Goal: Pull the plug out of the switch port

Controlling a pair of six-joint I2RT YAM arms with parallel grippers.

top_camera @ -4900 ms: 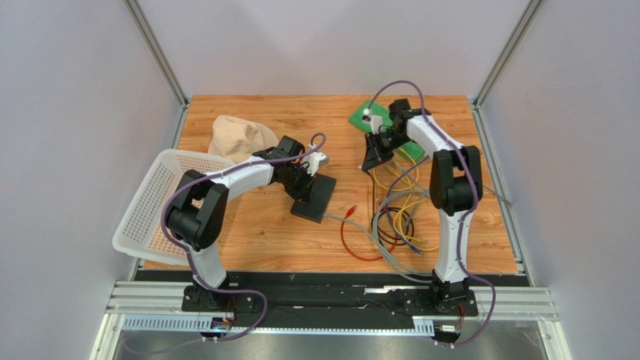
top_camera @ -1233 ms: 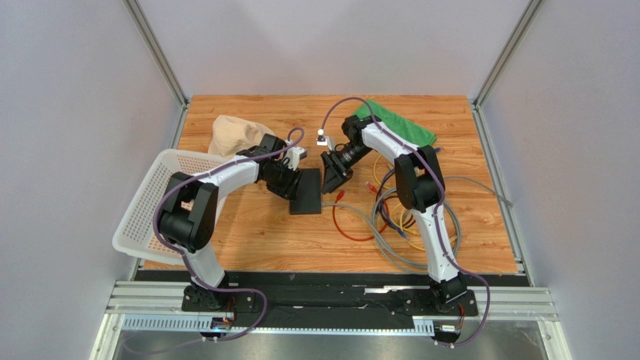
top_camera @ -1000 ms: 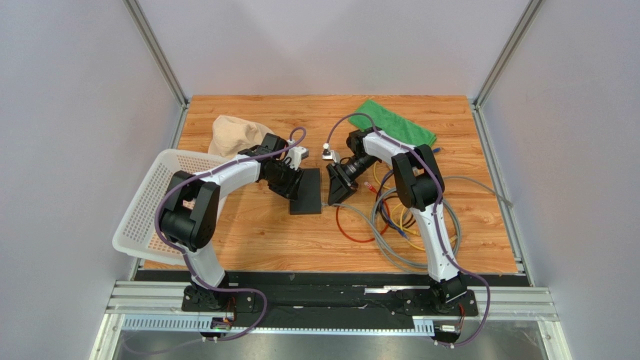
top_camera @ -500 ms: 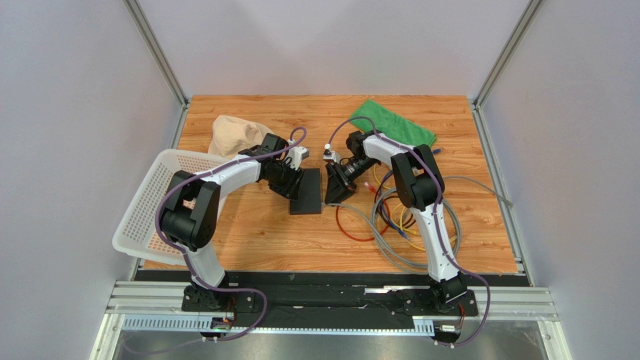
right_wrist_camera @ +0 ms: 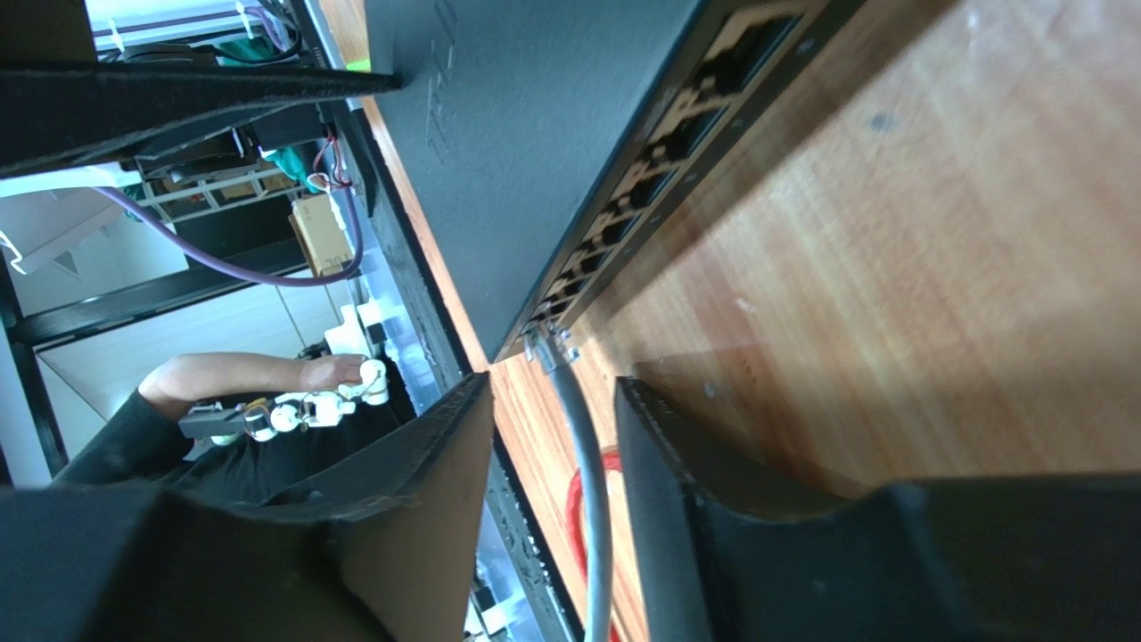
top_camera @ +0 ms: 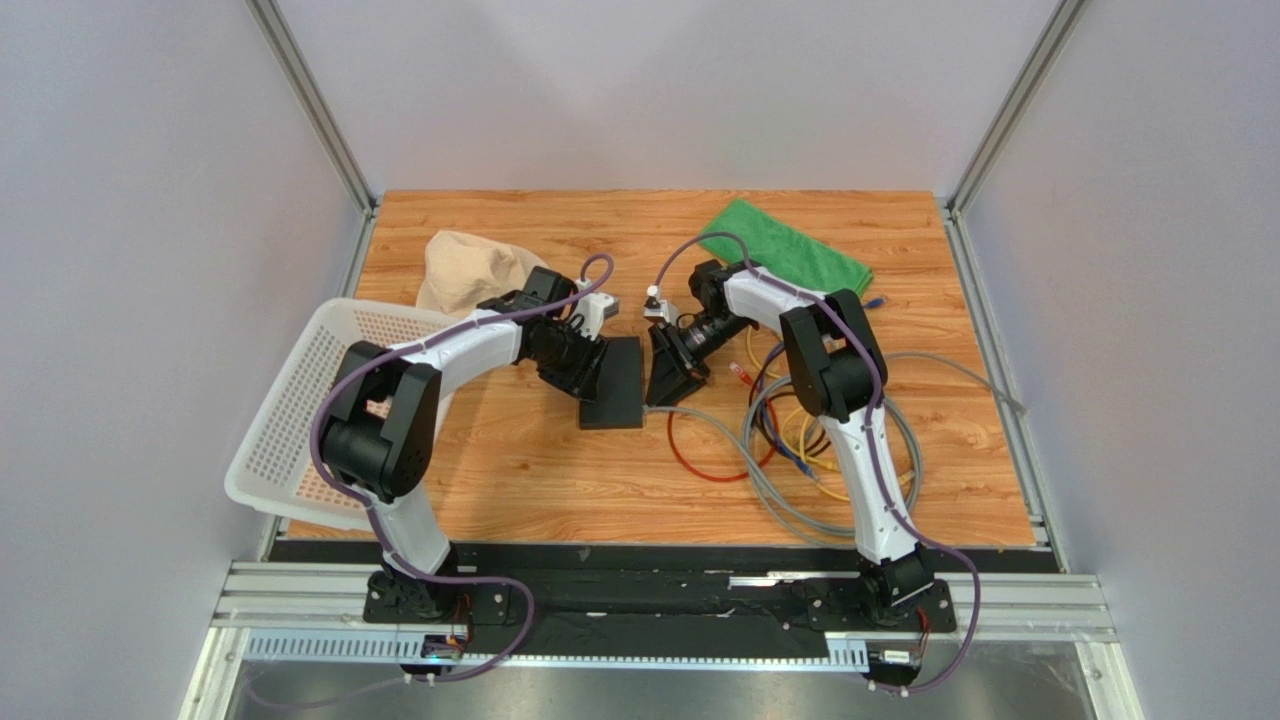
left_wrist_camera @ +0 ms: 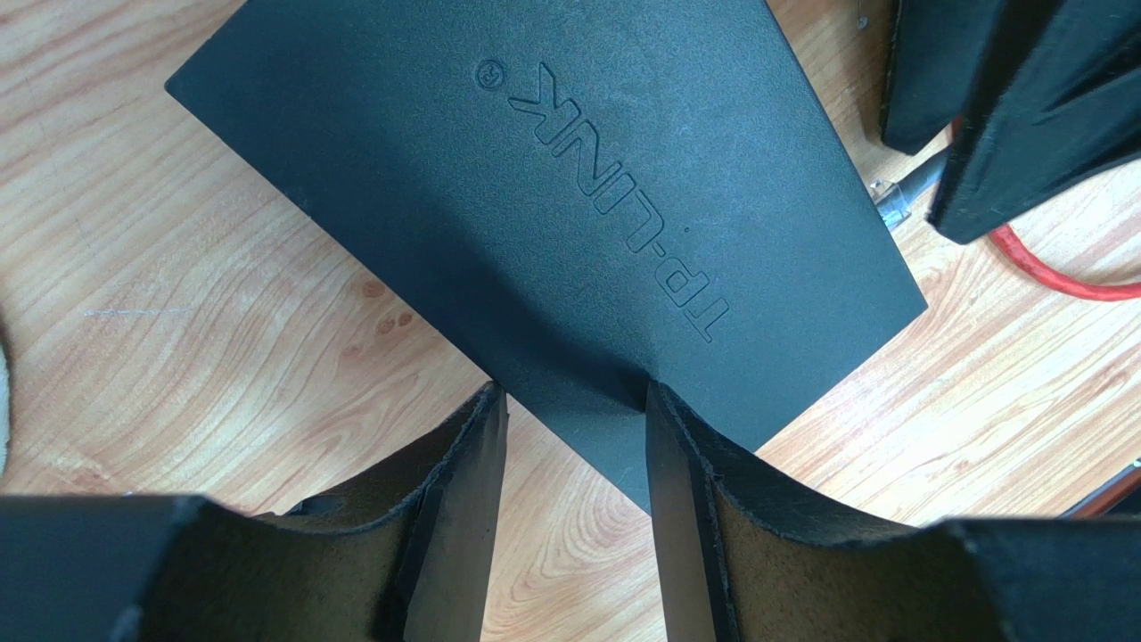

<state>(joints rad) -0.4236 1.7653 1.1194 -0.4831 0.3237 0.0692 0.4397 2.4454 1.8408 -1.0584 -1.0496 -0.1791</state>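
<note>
The black switch point(top_camera: 619, 387) lies flat on the wooden table, its TP-LINK top point(left_wrist_camera: 589, 174) filling the left wrist view. My left gripper point(top_camera: 583, 365) point(left_wrist_camera: 569, 395) rests part open at the switch's near left corner, one finger over its top. The clear plug point(right_wrist_camera: 551, 345) on the grey cable point(right_wrist_camera: 581, 468) sits in the end socket of the port row. My right gripper point(top_camera: 663, 381) point(right_wrist_camera: 556, 388) straddles that cable just behind the plug, open, with a gap on each side. Its black fingers point(left_wrist_camera: 1018, 121) show beside the plug point(left_wrist_camera: 891, 201).
A red cable point(left_wrist_camera: 1072, 274) and a tangle of grey, yellow and black cables point(top_camera: 796, 443) lie right of the switch. A green cloth point(top_camera: 789, 248) is at the back, a beige cloth point(top_camera: 469, 270) back left, a white basket point(top_camera: 308, 420) at the left edge.
The right arm came from the green cloth at the back to the switch's port side, edged closer, and its jaws opened around the grey cable. The left gripper and switch stayed still this last second.
</note>
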